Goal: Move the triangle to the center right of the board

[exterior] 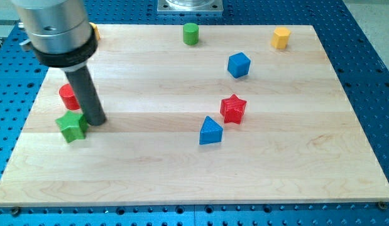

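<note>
The arm enters from the view's top left, its wide grey cylindrical housing ending in a black collar. Below the collar a straight dark rod runs down, leaning slightly toward the view's right. My tip (97, 121) rests at board level, low on the left.

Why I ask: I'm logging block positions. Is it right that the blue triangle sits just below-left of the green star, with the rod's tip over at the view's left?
Not quite. In the camera view the blue triangle sits just below-left of the red star, not the green one. The green star is at the view's left, right beside my tip, which is indeed there.
</note>
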Available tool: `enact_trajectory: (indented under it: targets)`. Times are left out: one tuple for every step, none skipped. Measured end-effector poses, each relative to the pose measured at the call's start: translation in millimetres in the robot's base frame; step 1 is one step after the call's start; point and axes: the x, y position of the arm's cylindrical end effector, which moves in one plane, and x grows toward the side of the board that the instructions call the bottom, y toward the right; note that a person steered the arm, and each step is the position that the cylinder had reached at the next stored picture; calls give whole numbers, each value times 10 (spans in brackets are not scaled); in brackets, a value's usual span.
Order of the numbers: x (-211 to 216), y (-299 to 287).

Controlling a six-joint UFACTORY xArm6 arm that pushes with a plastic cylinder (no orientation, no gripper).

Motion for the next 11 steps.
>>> enact_trajectory:
  targets:
    - [-42,-144]
    - [-308,-154]
    - [-512,-291]
    - [-503,-303]
    - [-428,-61]
    - [-428,-10]
    - [-428,-2]
    - [-120,797]
    - [362,1682]
    - [435,2386]
    - [231,2864]
